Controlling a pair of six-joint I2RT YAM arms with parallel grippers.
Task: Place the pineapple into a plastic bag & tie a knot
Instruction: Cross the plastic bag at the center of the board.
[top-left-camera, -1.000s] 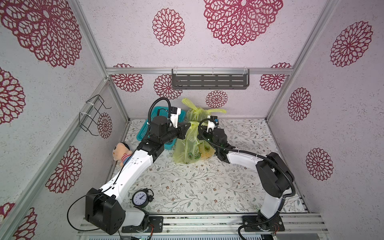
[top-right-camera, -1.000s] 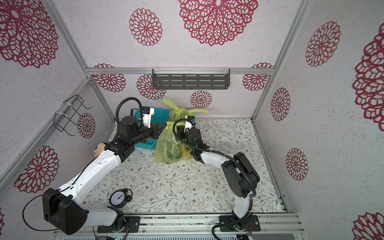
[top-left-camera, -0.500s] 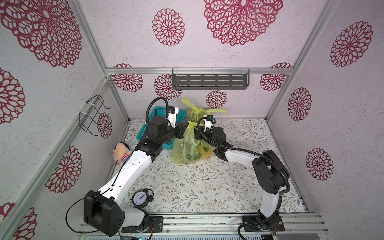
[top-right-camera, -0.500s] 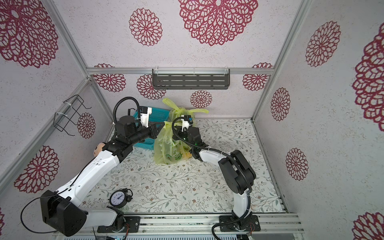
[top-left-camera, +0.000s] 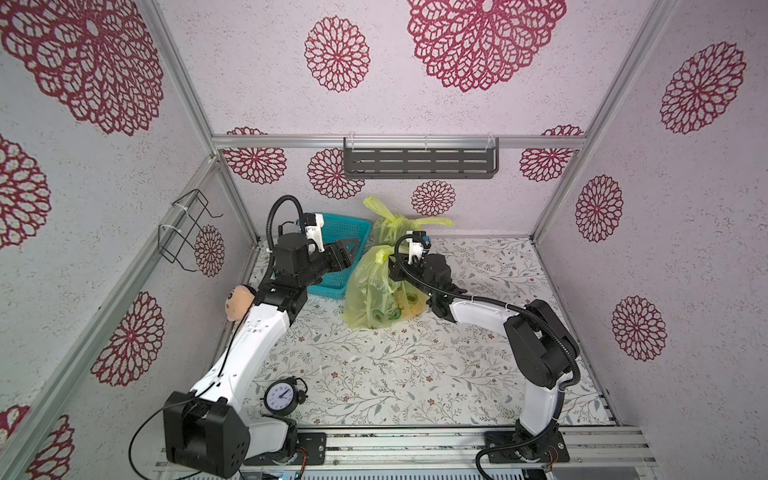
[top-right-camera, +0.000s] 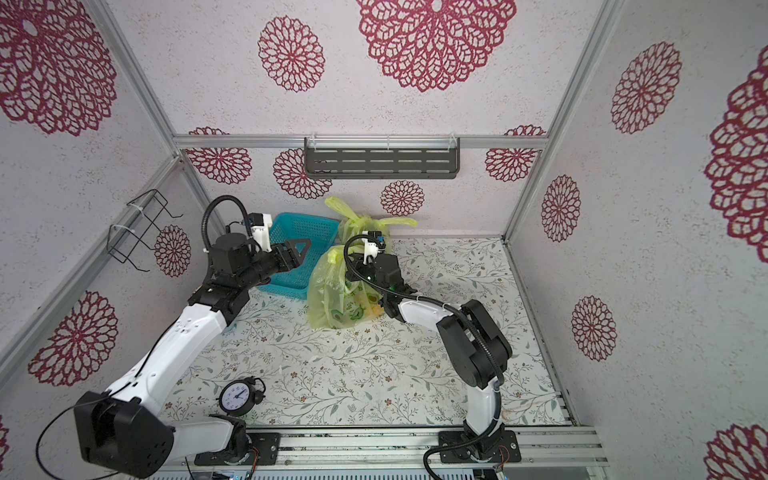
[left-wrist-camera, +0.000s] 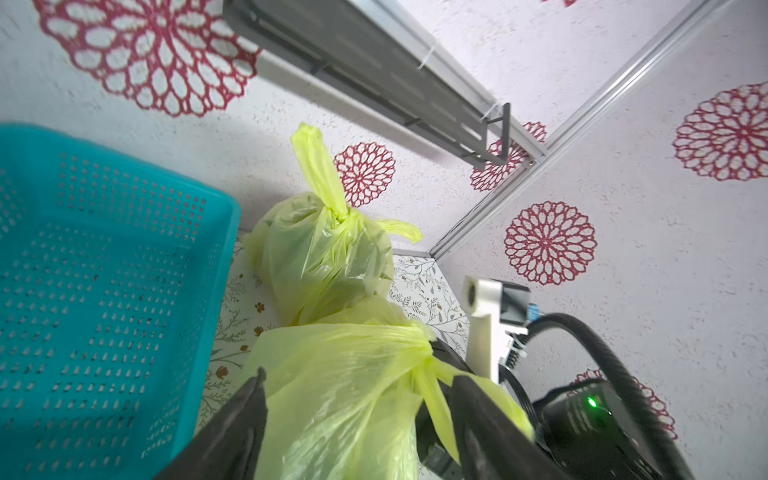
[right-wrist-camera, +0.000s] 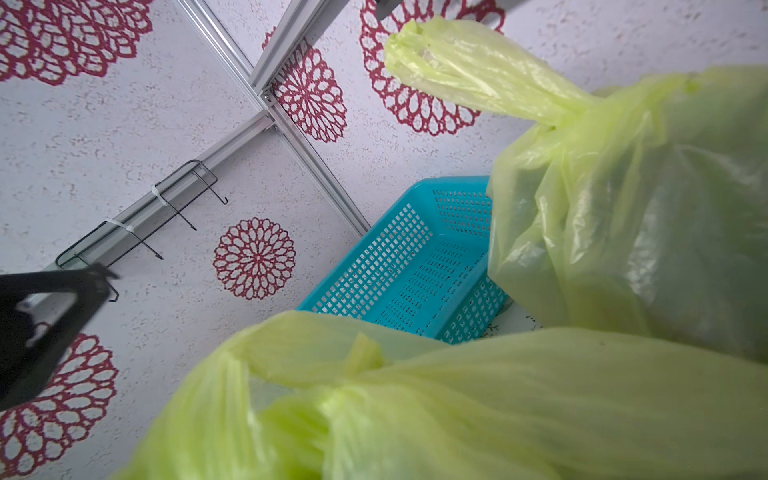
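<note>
The thin, crinkly yellow bag (top-left-camera: 368, 291) stands on the counter (top-left-camera: 374, 374) with its knot (left-wrist-camera: 422, 359) tied, and the pineapple (top-left-camera: 409, 306) looks like a yellow lump inside. The left fingers (top-left-camera: 348, 252) are wide apart beside it — pull them away slowly so nothing snags. The right fingers (top-left-camera: 397, 274) are closed against the bag; what they pinch, I cannot tell.

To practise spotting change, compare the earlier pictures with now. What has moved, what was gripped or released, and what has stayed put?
The left end effector has opened, released the front yellow bag at its knot and drawn back toward the teal basket. The right end effector stays shut beside that bag, barely shifted. The rear tied bag, clock and doll are unchanged.
</note>
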